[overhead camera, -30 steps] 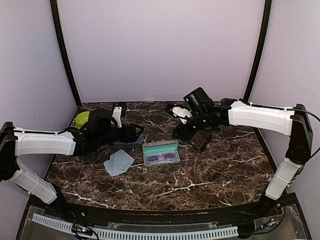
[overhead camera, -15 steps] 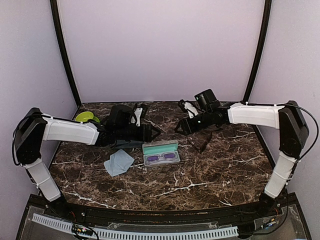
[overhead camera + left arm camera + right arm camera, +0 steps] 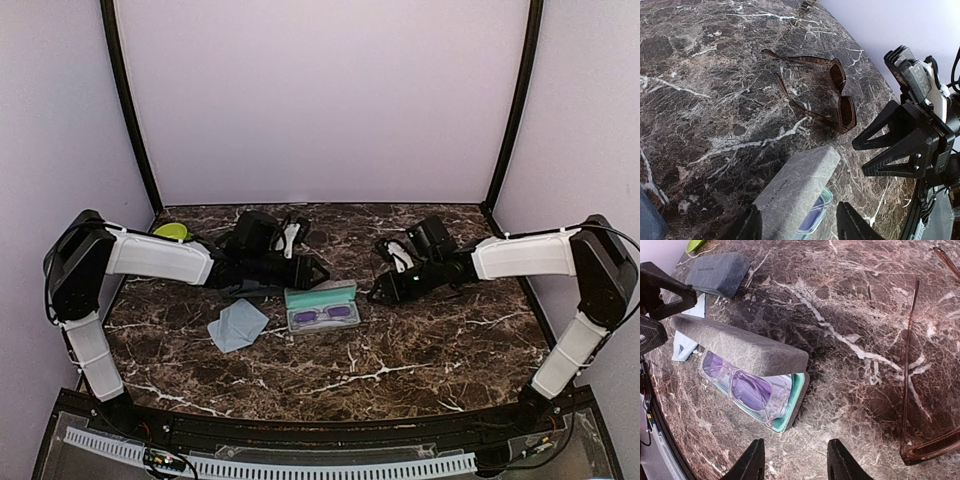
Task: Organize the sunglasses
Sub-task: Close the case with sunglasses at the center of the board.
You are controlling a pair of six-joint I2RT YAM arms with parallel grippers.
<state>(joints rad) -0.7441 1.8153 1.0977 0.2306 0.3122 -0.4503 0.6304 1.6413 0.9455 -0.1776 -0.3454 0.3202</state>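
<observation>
While the left gripper (image 3: 318, 272) and right gripper (image 3: 378, 291) both hang part open and empty, one pair of sunglasses sits cased and the other lies loose.

The pink-purple sunglasses (image 3: 742, 387) lie inside the open grey case (image 3: 320, 296) at mid-table (image 3: 420, 350); its raised lid mostly hides them from the left wrist view. The brown sunglasses (image 3: 837, 97) rest with temples unfolded on bare marble at the case's 3 o'clock. Overhead the right gripper covers them, and the right wrist view cuts off most of the frame. A blue-grey closed case (image 3: 717, 271) at 10 o'clock is largely masked overhead by the left arm. A light blue cloth (image 3: 238, 324) lies at 8 o'clock.
</observation>
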